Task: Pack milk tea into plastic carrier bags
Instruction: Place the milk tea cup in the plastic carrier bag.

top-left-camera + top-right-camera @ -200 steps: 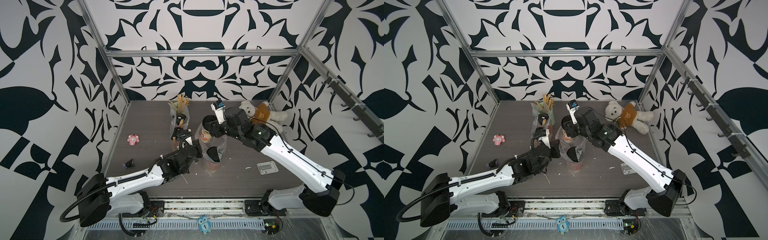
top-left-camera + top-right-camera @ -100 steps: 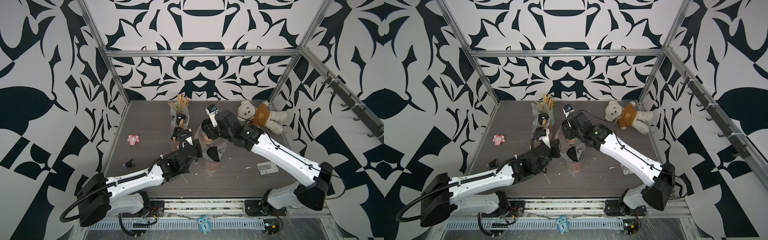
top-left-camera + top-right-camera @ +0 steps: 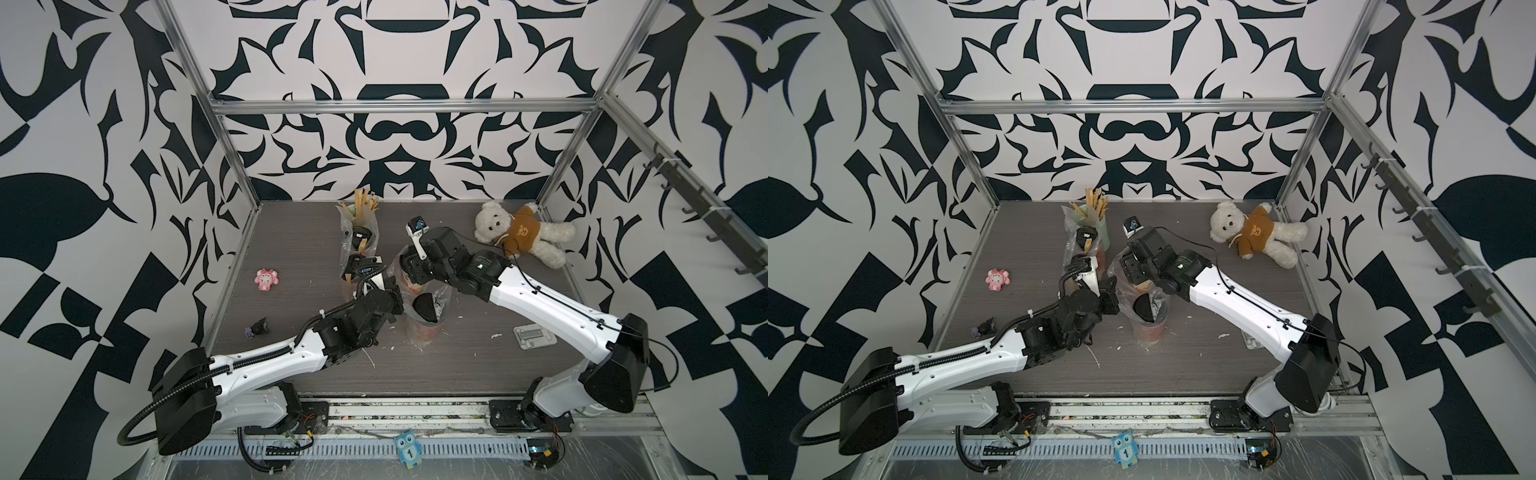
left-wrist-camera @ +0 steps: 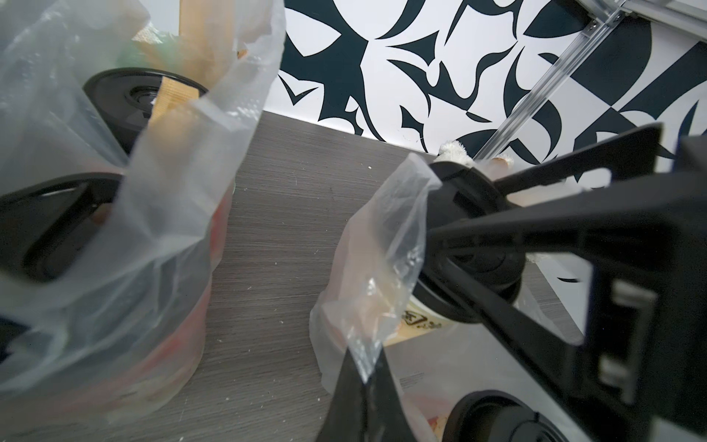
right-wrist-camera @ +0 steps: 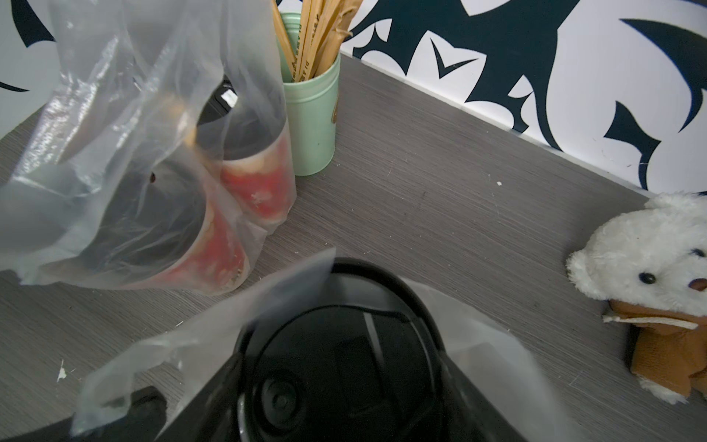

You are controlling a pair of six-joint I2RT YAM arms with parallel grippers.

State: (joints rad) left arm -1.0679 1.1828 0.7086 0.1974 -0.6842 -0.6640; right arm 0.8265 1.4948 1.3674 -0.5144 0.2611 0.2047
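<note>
The left claw (image 4: 363, 369) pinches the rim of the near bag (image 4: 382, 237). The right claw (image 4: 463, 233) clamps the cream cup (image 4: 422, 325) by its lid within that bag's mouth, base hidden. A second lid (image 4: 493, 417) beside it is cut off. Red cups (image 5: 260, 187) blur through the far bag (image 5: 95, 95).

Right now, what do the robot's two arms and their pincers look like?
The left arm and right arm have glossy white shells between bulky black joints, with thin black cables tied along them. A ribbed black hose loops from the left arm's base. A small green light glows near the right wrist. The left gripper and right gripper are black, with flat tapering fingers.
</note>
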